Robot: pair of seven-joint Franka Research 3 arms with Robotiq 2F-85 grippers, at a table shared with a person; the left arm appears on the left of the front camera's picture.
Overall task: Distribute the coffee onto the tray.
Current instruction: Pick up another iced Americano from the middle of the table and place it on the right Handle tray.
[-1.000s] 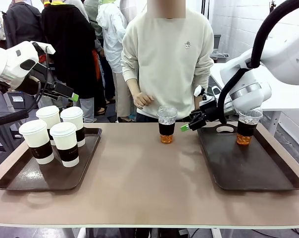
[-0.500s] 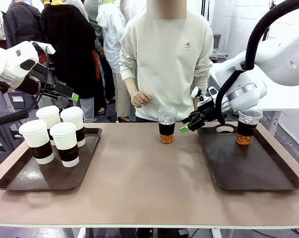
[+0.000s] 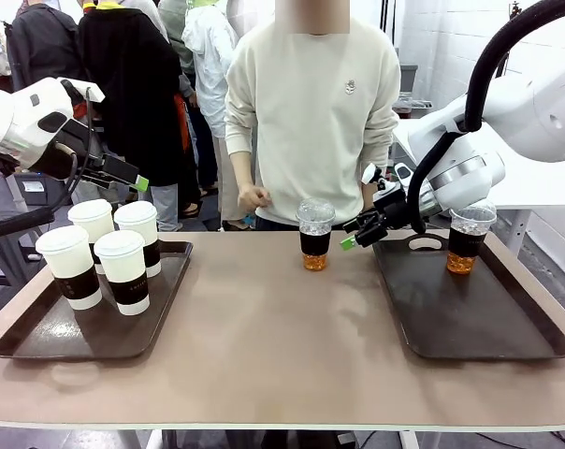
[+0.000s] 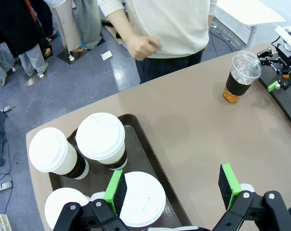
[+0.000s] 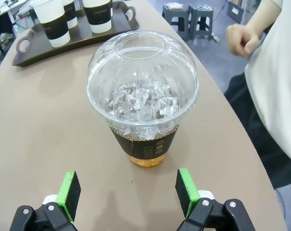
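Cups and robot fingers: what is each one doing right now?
Paper cups: four, upright, lidded, on the left tray.
Middle clear cup: upright, lidded, on bare table.
Right clear cup: upright, lidded, on the right tray.
Left gripper: fingers open, empty, above the paper cups.
Right gripper: fingers open, empty, facing the middle clear cup.

Front view faces the person (image 3: 311, 122); wrist views share the iced cup (image 5: 143, 103).

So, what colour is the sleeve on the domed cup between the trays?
Dark brown sleeve; right wrist view.
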